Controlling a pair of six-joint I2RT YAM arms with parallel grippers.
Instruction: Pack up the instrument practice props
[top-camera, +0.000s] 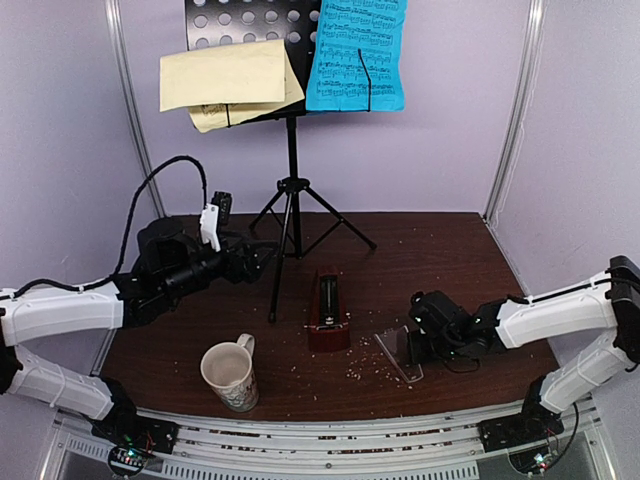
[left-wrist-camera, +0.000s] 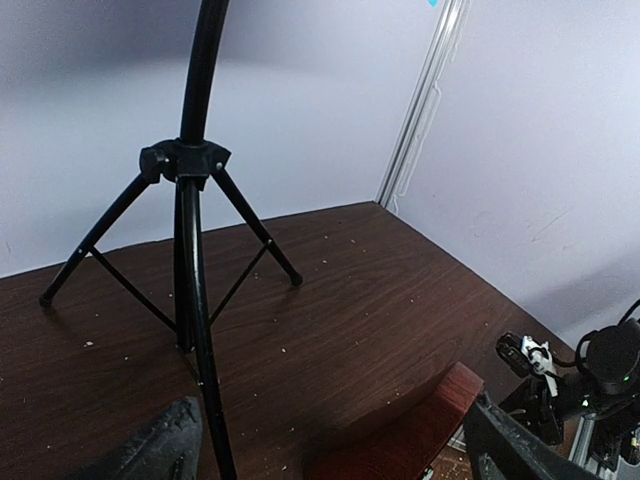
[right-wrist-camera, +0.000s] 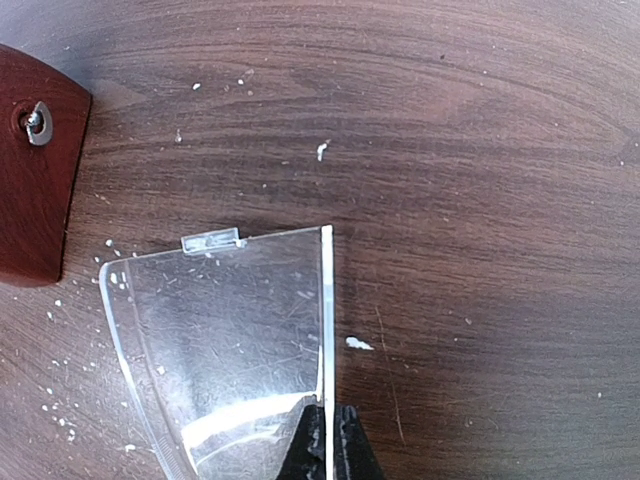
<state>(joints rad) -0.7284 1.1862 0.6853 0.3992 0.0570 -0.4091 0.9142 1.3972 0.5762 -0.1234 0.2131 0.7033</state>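
Progress: early, in my judgement; you have nothing packed yet.
Stand: the stand is upright at the far middle of the table, legs spread.
Sheets: yellow sheets on its left and the blue sheet on its right are both still on the desk of the stand.
Metronome: the metronome stands mid-table with its cover off, right of the mug.
Cover: the cover lies on the table just right of the metronome.
Right arm: stretched low from the right; your right gripper is pinched on the cover's right edge, which rests on the wood.
Left arm: reaching in from the left at the foot of the stand; your left gripper is spread wide and holds nothing, with the near leg between its fingers.
Left to do: cover back on, sheets off, stand folded.
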